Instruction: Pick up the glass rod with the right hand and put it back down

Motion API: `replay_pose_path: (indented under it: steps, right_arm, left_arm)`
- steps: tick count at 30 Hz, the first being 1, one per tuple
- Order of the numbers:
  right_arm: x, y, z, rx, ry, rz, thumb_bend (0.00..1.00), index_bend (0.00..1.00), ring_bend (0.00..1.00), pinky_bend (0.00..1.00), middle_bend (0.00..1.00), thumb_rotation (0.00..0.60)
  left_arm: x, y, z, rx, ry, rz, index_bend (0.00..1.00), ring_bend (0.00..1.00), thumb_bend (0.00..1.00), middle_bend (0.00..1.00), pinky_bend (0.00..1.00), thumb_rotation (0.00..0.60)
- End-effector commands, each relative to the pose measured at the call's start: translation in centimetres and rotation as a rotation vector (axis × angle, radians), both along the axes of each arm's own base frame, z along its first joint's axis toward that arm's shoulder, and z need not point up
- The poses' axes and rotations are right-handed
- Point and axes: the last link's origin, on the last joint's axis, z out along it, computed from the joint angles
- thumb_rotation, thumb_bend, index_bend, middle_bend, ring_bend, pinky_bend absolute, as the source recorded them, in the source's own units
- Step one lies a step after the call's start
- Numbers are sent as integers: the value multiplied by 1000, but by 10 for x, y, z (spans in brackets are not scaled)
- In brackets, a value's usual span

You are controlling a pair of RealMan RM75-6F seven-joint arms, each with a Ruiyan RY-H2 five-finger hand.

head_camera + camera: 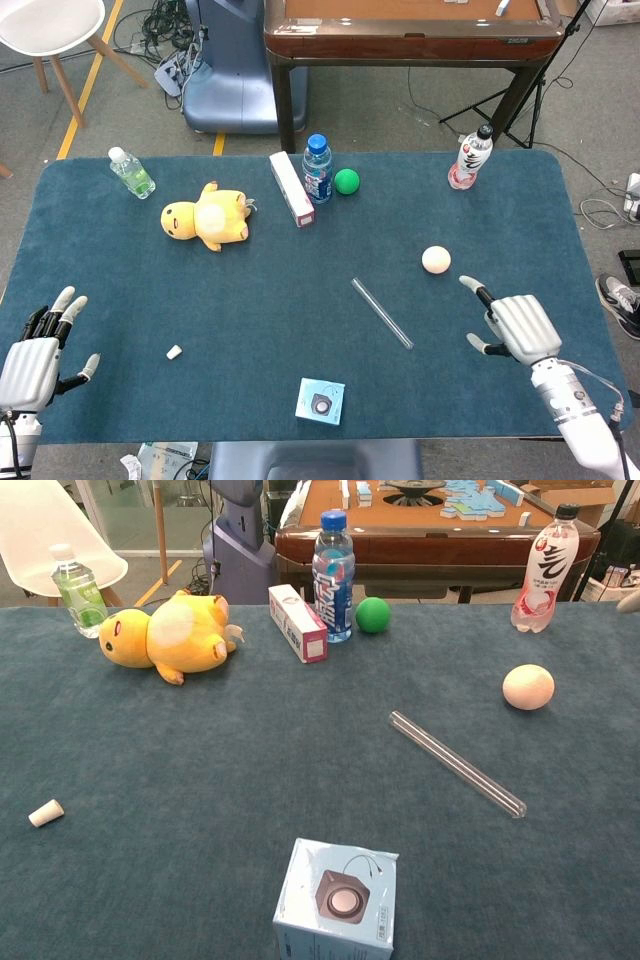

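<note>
The clear glass rod (pixel 381 312) lies slanted on the blue table mat, right of centre; in the chest view the glass rod (pixel 456 763) runs from upper left to lower right. My right hand (pixel 510 325) hovers to the right of the rod, open, fingers spread, holding nothing. Only a fingertip of it shows at the chest view's right edge. My left hand (pixel 35 350) rests open near the mat's front left corner, far from the rod.
A cream ball (pixel 436 260) sits just beyond the rod. A small boxed speaker (pixel 320 400) lies near the front edge and a white stopper (pixel 174 351) at the left. A yellow plush (pixel 207 219), white box (pixel 291 188), blue bottle (pixel 317 168), green ball (pixel 346 181), pink bottle (pixel 469 157) and green bottle (pixel 130 171) stand at the back.
</note>
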Motion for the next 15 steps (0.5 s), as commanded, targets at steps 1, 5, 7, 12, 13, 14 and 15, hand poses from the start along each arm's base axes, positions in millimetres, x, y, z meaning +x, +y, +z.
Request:
replay_pose_path:
  steps: [1,5,7,12,13,14,15]
  right_arm:
    - [19,-16,-16,97,26,31,223,181,1000,930,1000,600]
    - [31,-28,-34,213,40,31,252,214,1000,997,1000,600]
    - [37,-36,-44,252,37,33,268,232,1000,1000,1000,600]
    - [47,-53,-66,322,32,23,356,243,1000,1000,1000,600]
    - [48,-56,-70,331,36,21,374,243,1000,1000,1000,600]
    - [48,-59,-73,340,39,17,397,243,1000,1000,1000,600]
    - [49,-63,-77,351,41,10,414,243,1000,1000,1000,600]
  left_arm:
    - [0,0,0,1,0,-1,106,117,293,10,39,600]
    - [-1,0,-1,-3,0,1,106,116,293,10,38,600]
    - [-1,0,-2,-9,1,2,106,116,293,10,38,600]
    - [0,1,-3,-13,2,-1,106,117,293,10,39,600]
    - [0,1,-3,-13,2,-1,106,117,293,10,38,600]
    - [0,2,-2,-13,2,-2,106,117,293,10,38,600]
    - [0,2,-2,-13,2,-2,106,117,293,10,38,600]
